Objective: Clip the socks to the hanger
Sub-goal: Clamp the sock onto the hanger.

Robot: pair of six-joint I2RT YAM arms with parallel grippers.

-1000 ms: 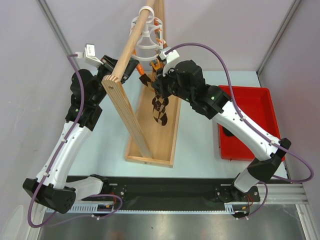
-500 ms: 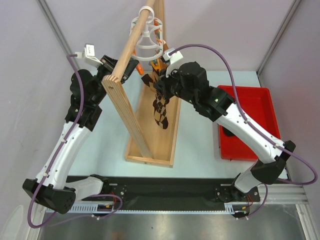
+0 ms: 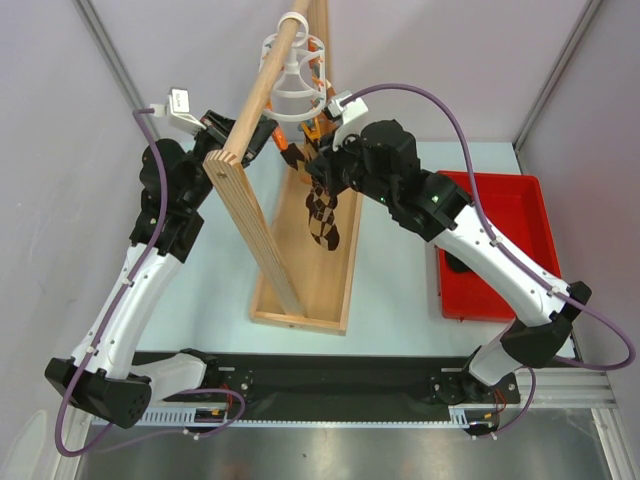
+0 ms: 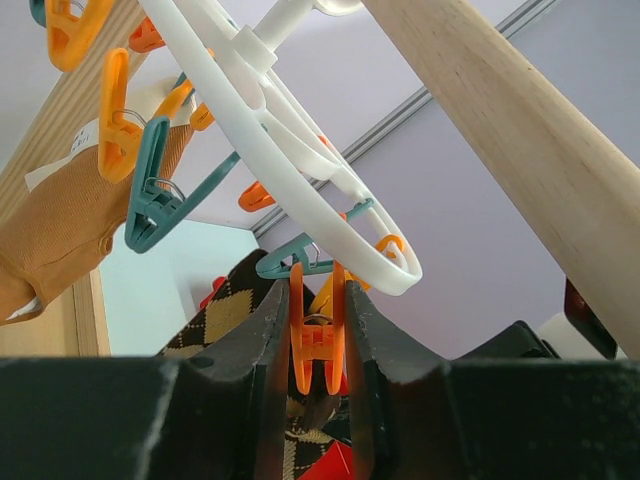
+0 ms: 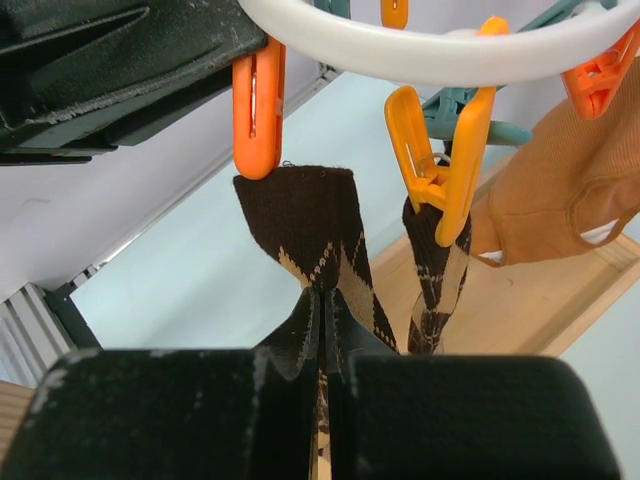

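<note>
Orange peg, squeezed in left end effector, meets argyle sock edge; right end effector grips it.

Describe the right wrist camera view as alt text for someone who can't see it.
The right gripper pinches a brown argyle sock, its top corner at an orange peg under the white hanger ring. Beside it, a second peg grips another argyle sock; a tan sock hangs at the picture's right.

White hanger, argyle sock touching orange peg, tan sock hanging
</note>
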